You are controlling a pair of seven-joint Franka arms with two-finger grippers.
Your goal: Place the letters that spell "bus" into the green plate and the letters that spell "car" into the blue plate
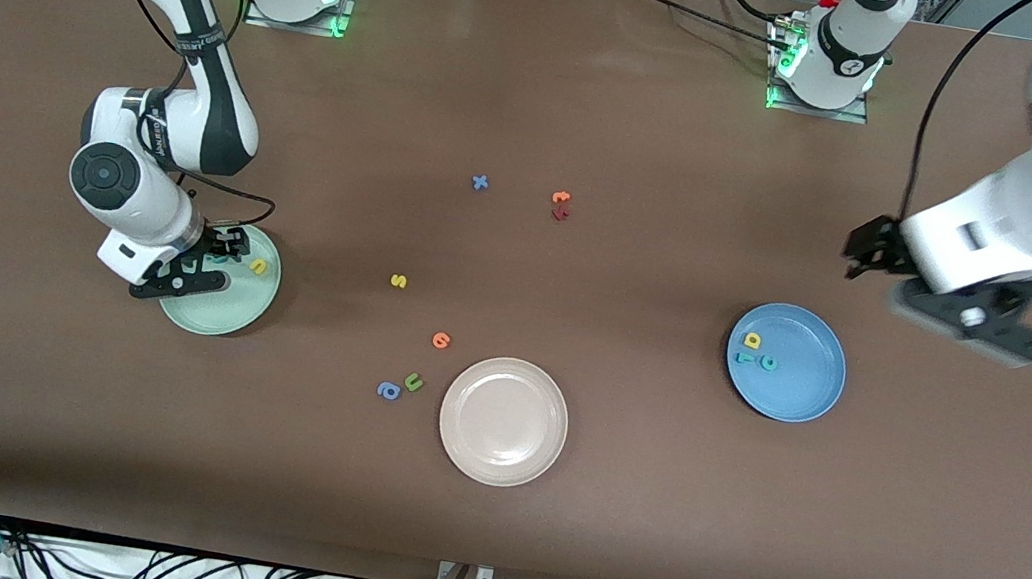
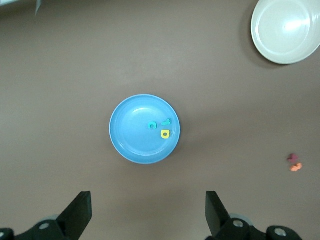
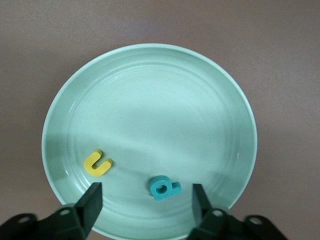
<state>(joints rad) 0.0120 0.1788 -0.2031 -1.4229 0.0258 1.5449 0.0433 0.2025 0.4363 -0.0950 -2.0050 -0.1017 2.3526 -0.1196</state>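
Five of six letters placed; the yellow s [image 1: 398, 281] waits on the desk
Right gripper [image 3: 147, 200], jaws released, hangs over the green plate [image 3: 150, 75], teal b [image 3: 164, 188] between them, yellow u [image 3: 97, 163] beside; left gripper [image 2: 149, 212], jaws spread empty, is above the desk near the blue plate [image 2: 131, 140] holding c, r, a
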